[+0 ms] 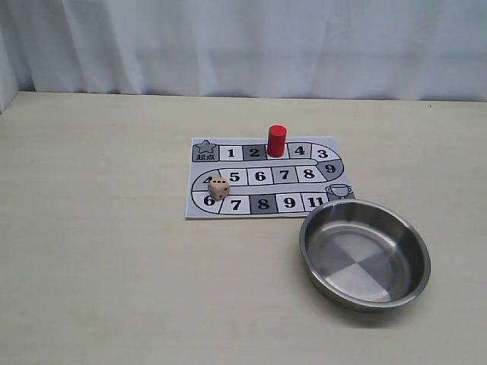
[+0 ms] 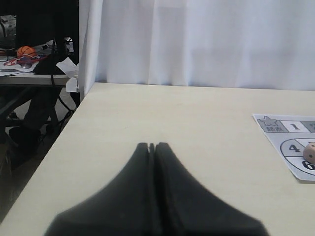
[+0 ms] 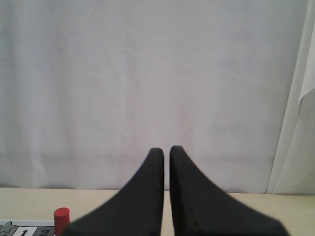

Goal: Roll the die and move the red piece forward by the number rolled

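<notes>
With the left pincer (image 2: 152, 146) and right pincer (image 3: 166, 150) both clenched on nothing, the die (image 1: 218, 188), lying at the board's (image 1: 260, 176) left bend, apart from the red piece (image 1: 277, 141) on the top row, should be gripped squarely across opposite flat faces.

A white curtain (image 1: 243, 46) hangs behind the pale table (image 1: 91, 228), with a cluttered desk (image 2: 29, 73) beyond its edge.
</notes>
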Controlling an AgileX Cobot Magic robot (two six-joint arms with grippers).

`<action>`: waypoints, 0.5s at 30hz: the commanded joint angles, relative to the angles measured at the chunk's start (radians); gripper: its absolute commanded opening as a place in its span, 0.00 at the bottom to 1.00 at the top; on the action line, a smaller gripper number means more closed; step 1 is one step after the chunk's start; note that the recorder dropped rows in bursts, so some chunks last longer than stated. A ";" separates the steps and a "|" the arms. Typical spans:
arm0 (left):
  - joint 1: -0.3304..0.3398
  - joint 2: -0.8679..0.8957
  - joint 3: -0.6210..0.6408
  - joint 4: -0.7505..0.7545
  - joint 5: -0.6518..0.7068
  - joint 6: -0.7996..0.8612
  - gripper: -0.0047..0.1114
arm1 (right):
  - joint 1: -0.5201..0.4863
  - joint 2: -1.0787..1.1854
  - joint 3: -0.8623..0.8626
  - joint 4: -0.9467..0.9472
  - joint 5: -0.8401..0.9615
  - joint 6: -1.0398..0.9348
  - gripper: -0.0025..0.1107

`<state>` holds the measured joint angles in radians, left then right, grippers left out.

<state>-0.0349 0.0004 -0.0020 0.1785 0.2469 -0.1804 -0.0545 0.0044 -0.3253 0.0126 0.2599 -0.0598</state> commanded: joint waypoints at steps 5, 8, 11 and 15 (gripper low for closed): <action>0.000 0.000 0.002 -0.004 -0.013 -0.004 0.04 | -0.001 -0.004 0.283 -0.003 -0.463 0.013 0.06; 0.000 0.000 0.002 -0.004 -0.013 -0.004 0.04 | -0.001 -0.004 0.325 -0.003 -0.527 0.007 0.06; 0.000 0.000 0.002 -0.004 -0.013 -0.004 0.04 | -0.001 -0.004 0.325 -0.003 -0.413 -0.008 0.06; 0.000 0.000 0.002 -0.004 -0.013 -0.004 0.04 | -0.001 -0.004 0.325 0.031 -0.242 -0.014 0.06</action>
<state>-0.0349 0.0004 -0.0020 0.1785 0.2469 -0.1804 -0.0545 0.0044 -0.0041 0.0324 -0.1030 -0.0593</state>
